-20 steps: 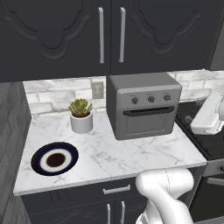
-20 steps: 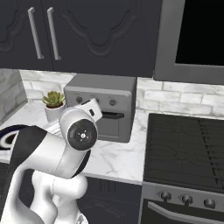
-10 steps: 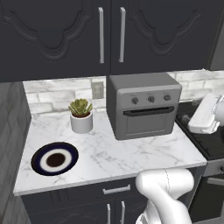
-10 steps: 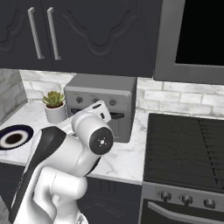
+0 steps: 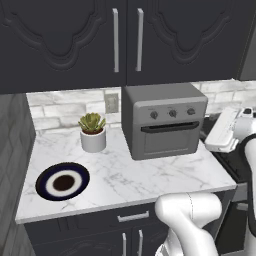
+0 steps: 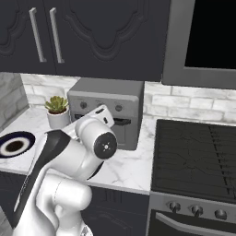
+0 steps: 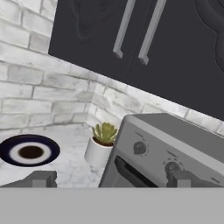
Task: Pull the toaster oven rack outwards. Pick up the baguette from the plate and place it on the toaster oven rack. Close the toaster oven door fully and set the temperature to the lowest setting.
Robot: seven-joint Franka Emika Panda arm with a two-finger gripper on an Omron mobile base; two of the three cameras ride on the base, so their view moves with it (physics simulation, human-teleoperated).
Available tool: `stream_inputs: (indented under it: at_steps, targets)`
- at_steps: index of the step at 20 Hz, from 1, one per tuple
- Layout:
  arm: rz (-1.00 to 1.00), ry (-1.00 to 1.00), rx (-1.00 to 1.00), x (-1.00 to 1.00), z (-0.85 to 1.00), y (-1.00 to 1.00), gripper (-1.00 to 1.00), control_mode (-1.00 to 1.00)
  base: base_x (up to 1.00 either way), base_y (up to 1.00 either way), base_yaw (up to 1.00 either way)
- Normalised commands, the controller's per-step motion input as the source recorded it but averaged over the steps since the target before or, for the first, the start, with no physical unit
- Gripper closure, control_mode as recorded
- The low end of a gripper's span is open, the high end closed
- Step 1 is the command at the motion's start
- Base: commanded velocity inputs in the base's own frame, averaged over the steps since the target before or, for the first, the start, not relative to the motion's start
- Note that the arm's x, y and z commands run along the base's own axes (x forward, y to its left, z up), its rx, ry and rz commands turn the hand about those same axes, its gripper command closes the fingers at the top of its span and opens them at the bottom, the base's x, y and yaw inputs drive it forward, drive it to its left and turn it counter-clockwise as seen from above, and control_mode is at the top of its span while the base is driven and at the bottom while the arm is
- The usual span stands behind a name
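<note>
The grey toaster oven stands at the back of the marble counter, and its toaster oven door is shut under three knobs. The toaster oven rack is hidden behind that door. Near the front left lies the round navy plate, showing its white ring and brown centre. The baguette is out of view. My gripper is open with nothing between its dark fingertips. It floats to the right of the oven and looks across the oven's front towards the plate. My white hand hangs beside the oven's right side.
A potted succulent stands between the plate and the oven. The dark stove adjoins the counter on the right. Dark wall cabinets hang above, and my own arm blocks much of the counter in the right base view.
My arm has swung: the hand has risen and edged left towards the oven's right side, and the elbow has moved right, uncovering the plate in the right base view. The gripper stays open.
</note>
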Motion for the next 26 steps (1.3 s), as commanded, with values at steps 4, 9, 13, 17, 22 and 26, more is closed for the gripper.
stream_inputs:
  at_steps: [4,9,13,17,22,26]
  targets:
    - [0.0,0.0,0.0,0.22,-0.13,0.16,-1.0,-1.0,0.0,0.0,0.0]
    - [0.0,0.0,0.0,0.23,-0.18,0.02,-1.0,-1.0,0.0,0.0,0.0]
    - [0.0,-0.02,0.0,0.24,-0.23,0.0,-1.0,-1.0,0.0,0.0,0.0]
    - [0.0,-0.08,0.0,0.28,-0.18,0.0,-1.0,-1.0,0.0,0.0,0.0]
    - [0.0,-0.1,0.0,0.32,-0.11,0.03,-1.0,-1.0,0.0,0.0,0.0]
    - [-0.01,-0.05,0.0,0.29,-0.03,0.03,-1.0,-1.0,0.0,0.0,0.0]
